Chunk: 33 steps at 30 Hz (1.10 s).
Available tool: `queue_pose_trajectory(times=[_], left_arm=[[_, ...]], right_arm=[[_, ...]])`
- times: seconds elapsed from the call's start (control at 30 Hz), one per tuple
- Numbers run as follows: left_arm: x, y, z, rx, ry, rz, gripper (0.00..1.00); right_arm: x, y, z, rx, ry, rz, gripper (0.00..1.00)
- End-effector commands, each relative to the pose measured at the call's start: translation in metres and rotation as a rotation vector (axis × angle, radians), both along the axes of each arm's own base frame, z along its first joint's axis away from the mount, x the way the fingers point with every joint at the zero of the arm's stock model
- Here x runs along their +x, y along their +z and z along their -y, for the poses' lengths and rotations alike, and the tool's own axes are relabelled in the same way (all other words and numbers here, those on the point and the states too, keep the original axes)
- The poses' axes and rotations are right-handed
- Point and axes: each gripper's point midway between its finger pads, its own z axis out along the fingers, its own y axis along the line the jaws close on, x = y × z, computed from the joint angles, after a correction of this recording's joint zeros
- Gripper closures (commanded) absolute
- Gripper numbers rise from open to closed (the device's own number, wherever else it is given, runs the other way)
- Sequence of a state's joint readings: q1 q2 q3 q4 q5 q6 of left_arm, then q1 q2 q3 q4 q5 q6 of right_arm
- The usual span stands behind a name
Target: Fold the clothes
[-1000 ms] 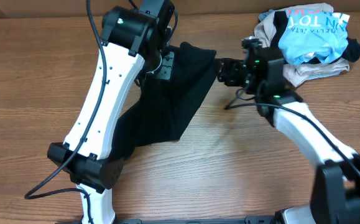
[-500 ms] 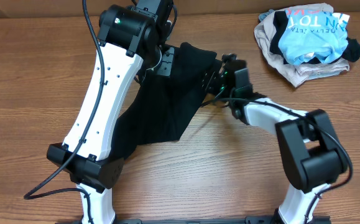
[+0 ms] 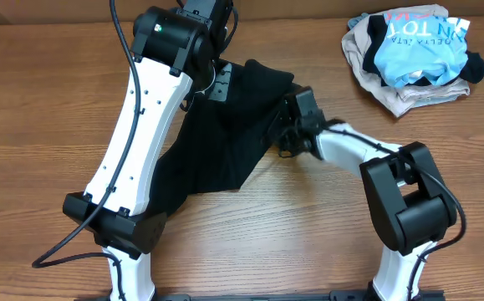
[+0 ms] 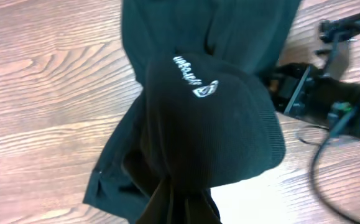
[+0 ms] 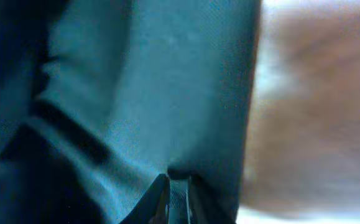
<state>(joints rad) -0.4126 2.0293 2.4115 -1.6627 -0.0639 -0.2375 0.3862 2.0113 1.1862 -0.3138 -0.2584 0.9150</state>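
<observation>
The black garment [image 3: 225, 134] lies on the worktop [image 3: 308, 242] left of centre. Its long axis runs on a slant from the far right, where the cloth is bunched and raised, down to a flatter tail at the near left. The left wrist view shows the raised part as a rounded hump with a small white logo [image 4: 195, 79] and lettering on top, and the cloth gathers into a tight twist at the bottom edge of that view.

The left arm [image 3: 141, 134] rises from its base at the near left and stretches far along the garment, with its wrist bent over the bunched end. The left fingers show above the cloth. They are closed, and the gathered twist looks caught in them.

The right arm [image 3: 350, 150] folds back from the near right, its forearm low and reaching left to the garment's right edge. The right fingers [image 5: 158, 202] are nearly together, with the hem between their tips, though that view is blurred.

At the far right, well apart, a light blue shirt [image 3: 417, 50] sits on a beige garment [image 3: 400, 96].
</observation>
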Motion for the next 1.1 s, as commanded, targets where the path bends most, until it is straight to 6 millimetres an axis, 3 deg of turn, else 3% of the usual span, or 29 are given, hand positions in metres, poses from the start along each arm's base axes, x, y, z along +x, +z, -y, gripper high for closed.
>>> queue_pose_trajectory(times=[0.0,0.2,0.3,0.37,0.43,0.53,0.67,0.8,0.93,1.07], left_arm=[[0.002,0.006,-0.006,0.035,0.019,0.027,0.96],[0.003,0.005,-0.011,0.041,0.031,0.022,0.96],[0.004,0.005,-0.015,0.041,0.040,0.021,0.96],[0.005,0.005,-0.017,0.042,0.046,0.021,0.96],[0.005,0.005,-0.020,0.042,0.052,0.021,0.96],[0.006,0.005,-0.023,0.042,0.060,0.020,0.96],[0.008,0.005,-0.028,0.042,0.073,0.020,0.96],[0.009,0.005,-0.030,0.042,0.077,0.020,0.96],[0.007,0.004,-0.030,0.045,0.077,0.014,0.96],[0.007,0.004,-0.030,0.045,0.076,0.014,0.96]], right_arm=[[-0.014,0.001,0.023,-0.140,0.026,-0.121,0.86],[-0.058,0.018,0.075,-0.445,0.064,-0.327,0.86],[-0.087,0.019,0.086,-0.493,0.085,-0.436,0.95],[-0.088,0.022,0.084,-0.492,0.115,-0.429,0.96],[-0.078,0.030,0.081,-0.475,0.109,-0.372,0.96],[-0.049,0.046,0.072,-0.424,0.100,-0.226,0.84],[0.003,0.070,0.061,-0.362,0.107,0.022,0.55],[0.050,0.086,0.052,-0.275,0.060,0.197,0.37],[0.080,0.082,0.045,-0.177,0.010,0.269,0.32],[0.093,0.059,0.041,-0.097,-0.014,0.250,0.28]])
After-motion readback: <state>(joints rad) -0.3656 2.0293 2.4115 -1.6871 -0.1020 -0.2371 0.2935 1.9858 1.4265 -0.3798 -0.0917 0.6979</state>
